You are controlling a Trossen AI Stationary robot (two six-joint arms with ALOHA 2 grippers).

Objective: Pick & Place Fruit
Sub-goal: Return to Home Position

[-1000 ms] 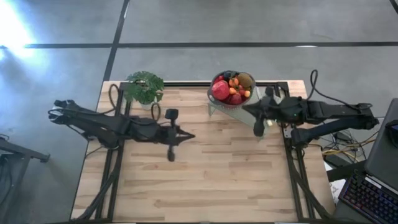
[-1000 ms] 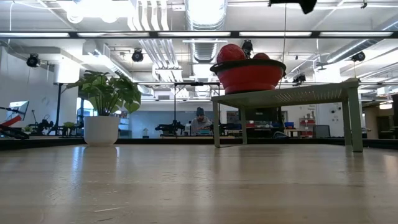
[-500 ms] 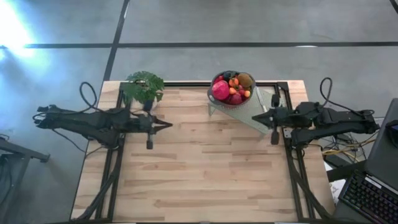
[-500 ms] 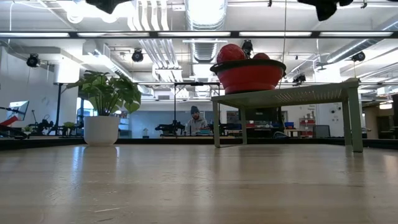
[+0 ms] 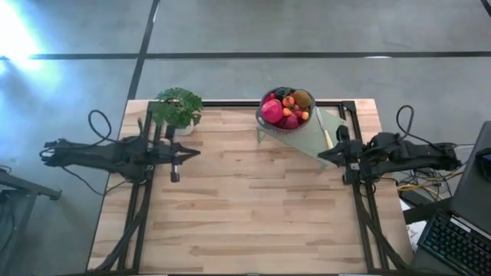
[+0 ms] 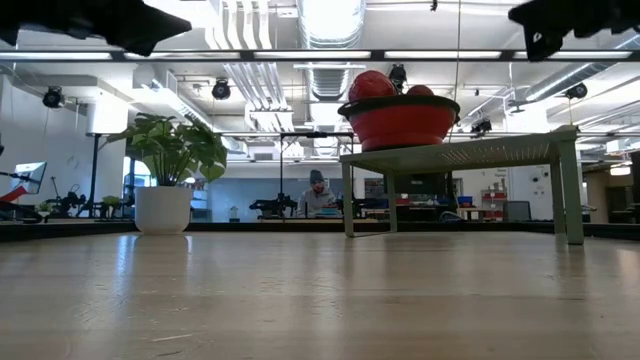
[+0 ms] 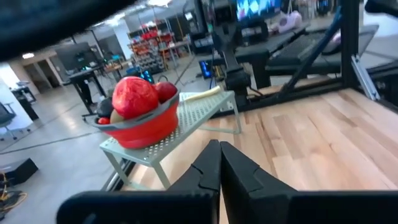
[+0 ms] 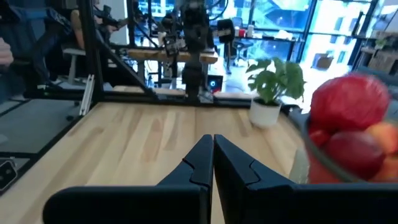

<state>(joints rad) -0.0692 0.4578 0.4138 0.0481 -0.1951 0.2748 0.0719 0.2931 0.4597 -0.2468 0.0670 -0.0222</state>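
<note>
The fruit [image 5: 286, 109] fills a red bowl [image 6: 400, 120] on a pale green perforated stand [image 6: 470, 152] at the table's far edge: a big red apple [image 7: 135, 96], smaller red and orange pieces, a brown kiwi. My left gripper [image 5: 197, 152] hovers shut over the table's left part, near the plant, pointing toward the bowl [image 7: 140, 121]. My right gripper [image 5: 322, 156] hovers shut beside the stand's right end; the fruit [image 8: 351, 127] sits close at the side of its wrist view. Both sets of fingers [image 7: 219, 163] [image 8: 211, 152] are empty.
A potted green plant [image 5: 178, 107] stands at the far left corner. A pale slim knife [image 5: 327, 135] lies on the stand's sloping right part. Bare wood [image 5: 253, 207] spans the table's middle and near side. A person [image 6: 317, 192] sits in the room behind.
Both arms have drawn back from the table's middle. The left gripper has moved toward the table's left edge, the right gripper toward the right edge and slightly toward the near edge. The bowl and fruit have stayed put.
</note>
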